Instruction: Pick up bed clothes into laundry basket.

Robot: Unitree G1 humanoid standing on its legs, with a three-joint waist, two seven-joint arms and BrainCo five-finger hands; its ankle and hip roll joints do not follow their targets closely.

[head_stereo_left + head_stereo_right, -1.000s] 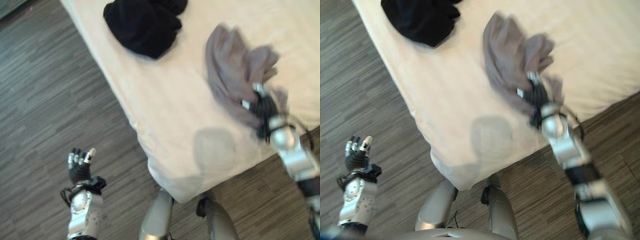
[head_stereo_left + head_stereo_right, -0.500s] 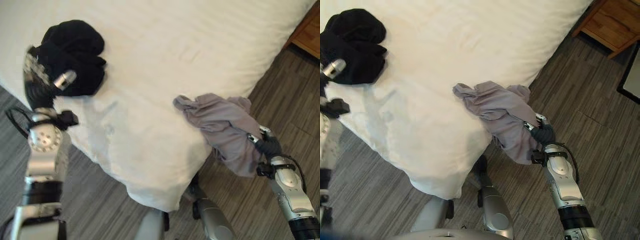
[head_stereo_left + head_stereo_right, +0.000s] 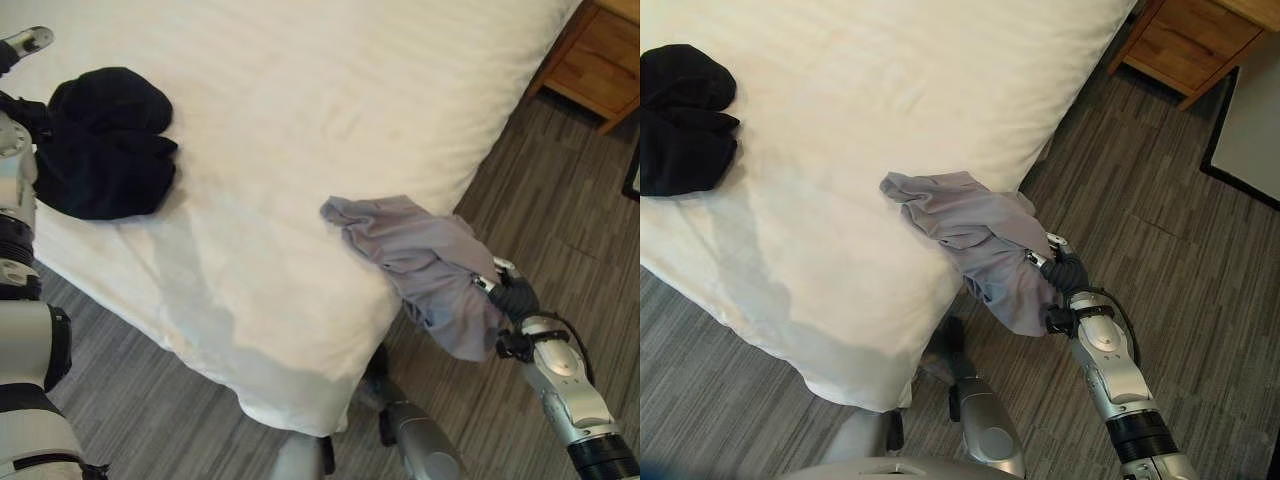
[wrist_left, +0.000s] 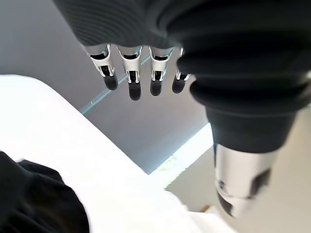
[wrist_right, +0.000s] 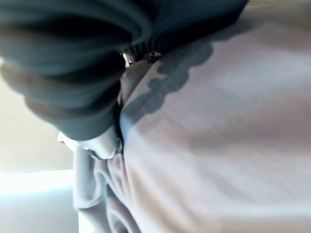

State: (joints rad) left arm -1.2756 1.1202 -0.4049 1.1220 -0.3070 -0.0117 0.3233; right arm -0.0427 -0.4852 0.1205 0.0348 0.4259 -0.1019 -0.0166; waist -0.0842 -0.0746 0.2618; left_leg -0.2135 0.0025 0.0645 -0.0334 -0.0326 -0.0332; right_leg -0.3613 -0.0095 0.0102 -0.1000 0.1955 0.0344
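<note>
Right hand (image 3: pixel 1068 277) is off the bed's (image 3: pixel 300 110) edge, over the floor (image 3: pixel 1200 300), fingers curled into the grey garment (image 3: pixel 980 240) and pinching a bunch of it. Right wrist view: grey cloth pressed against the palm, thumb (image 5: pixel 99 145) clamped on the fabric; the fingers are buried in folds. From the fingers the garment runs back up onto the mattress: far end lies on the white sheet, middle drapes over the bed edge, the bunched end hangs just below the hand.

Left hand (image 4: pixel 141 73) is raised over the far side of the bed, fingers straight, side by side, slightly apart, thumb set apart, holding nothing. Black garment (image 3: pixel 100 145) lies crumpled on the sheet near those fingers, not touching.

Wooden nightstand (image 3: pixel 1185 40) stands past the bed corner.
</note>
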